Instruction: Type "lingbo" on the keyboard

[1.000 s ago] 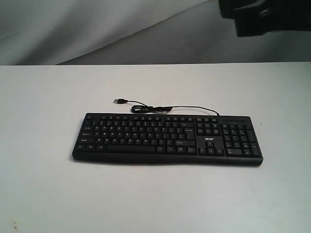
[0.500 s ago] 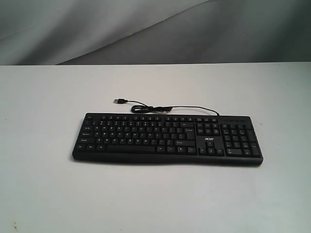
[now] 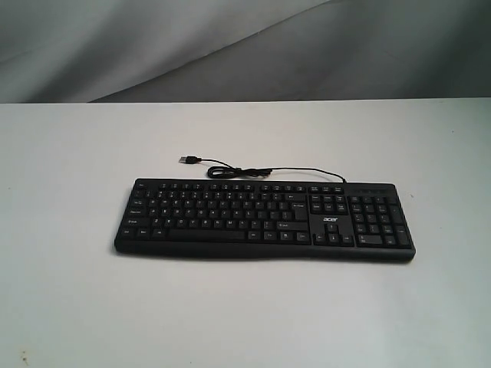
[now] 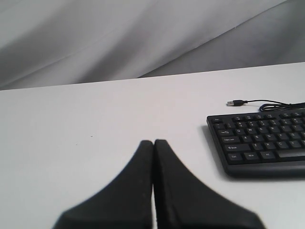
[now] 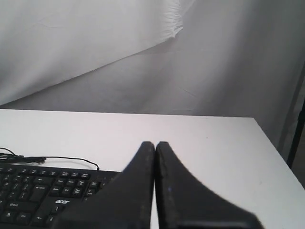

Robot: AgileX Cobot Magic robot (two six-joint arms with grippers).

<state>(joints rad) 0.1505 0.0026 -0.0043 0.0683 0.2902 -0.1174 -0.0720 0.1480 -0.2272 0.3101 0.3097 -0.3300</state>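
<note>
The black keyboard (image 3: pixel 265 218) lies flat in the middle of the white table (image 3: pixel 69 153), its thin USB cable (image 3: pixel 230 170) curling behind it. No arm shows in the exterior view. In the left wrist view my left gripper (image 4: pixel 153 141) is shut on nothing, above bare table beside the keyboard (image 4: pixel 259 140) end with the Ctrl key. In the right wrist view my right gripper (image 5: pixel 155 143) is shut and empty too, with the keyboard (image 5: pixel 43 193) number-pad end partly hidden behind its fingers.
A grey-white cloth backdrop (image 3: pixel 230 46) hangs behind the table. The table's side edge (image 5: pixel 274 152) shows in the right wrist view, with a dark stand (image 5: pixel 298 124) beyond it.
A dark arm part that showed at the top right of the exterior view one second ago has left the frame. The keyboard has not moved.
</note>
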